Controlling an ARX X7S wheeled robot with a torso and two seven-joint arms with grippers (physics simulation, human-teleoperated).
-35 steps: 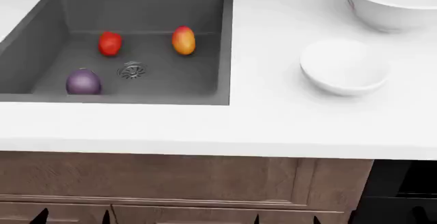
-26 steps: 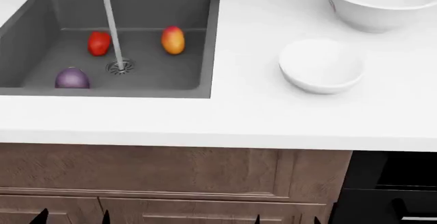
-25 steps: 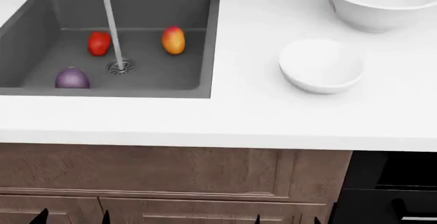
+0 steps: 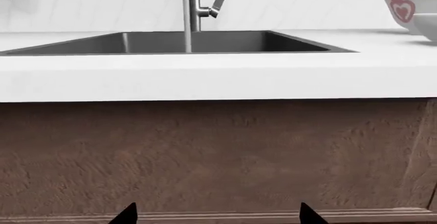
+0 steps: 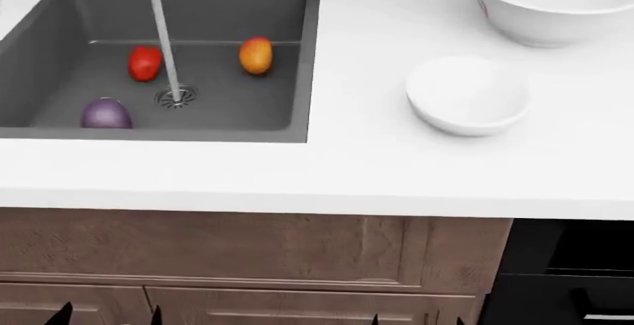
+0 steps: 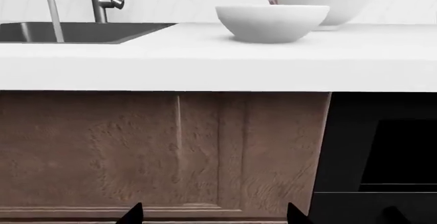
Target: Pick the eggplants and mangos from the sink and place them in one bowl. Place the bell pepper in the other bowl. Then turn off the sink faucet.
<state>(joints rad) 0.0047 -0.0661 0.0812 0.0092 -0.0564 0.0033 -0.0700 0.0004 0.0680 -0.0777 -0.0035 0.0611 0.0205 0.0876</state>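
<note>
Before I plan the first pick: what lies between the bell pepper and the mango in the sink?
In the head view, the falling water stream crosses between the bell pepper and the mango; otherwise bare sink floor.

A white countertop (image 5: 376,169) tops brown wood cabinets (image 4: 218,157), beside a black appliance (image 6: 382,152).

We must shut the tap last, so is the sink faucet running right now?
Running: a stream of water falls from the sink faucet onto the drain in the sink.
</note>
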